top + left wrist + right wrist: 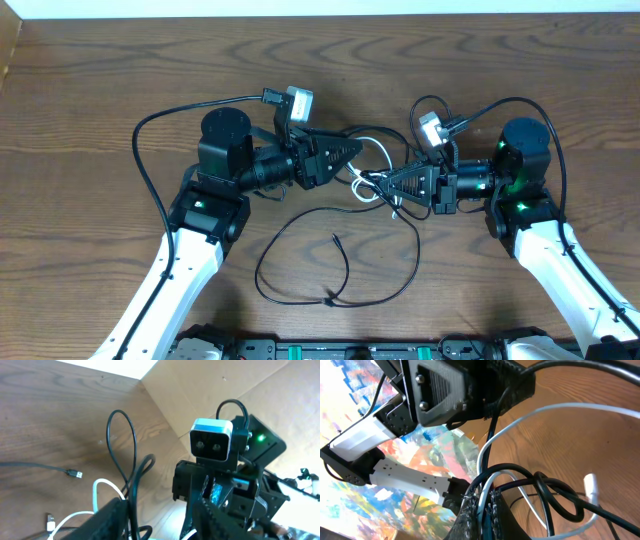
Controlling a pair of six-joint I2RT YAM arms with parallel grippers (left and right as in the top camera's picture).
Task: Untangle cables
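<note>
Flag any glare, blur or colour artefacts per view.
Overhead: even light, sharp, cables crisp. Left wrist: blown-out white patch at top, gripper fingers dark and soft. Right wrist: rainbow colours across the left side are a painted backdrop, not an artefact; white cord and table look normal.

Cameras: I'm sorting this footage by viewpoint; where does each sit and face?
Overhead: above the table, looking straight down; both arms show.
Left wrist: on the left arm, facing the right gripper; own fingers low.
Right wrist: on the right arm, facing the left gripper; own fingertips pinch cables.
Shared: all three show the white cord.
</note>
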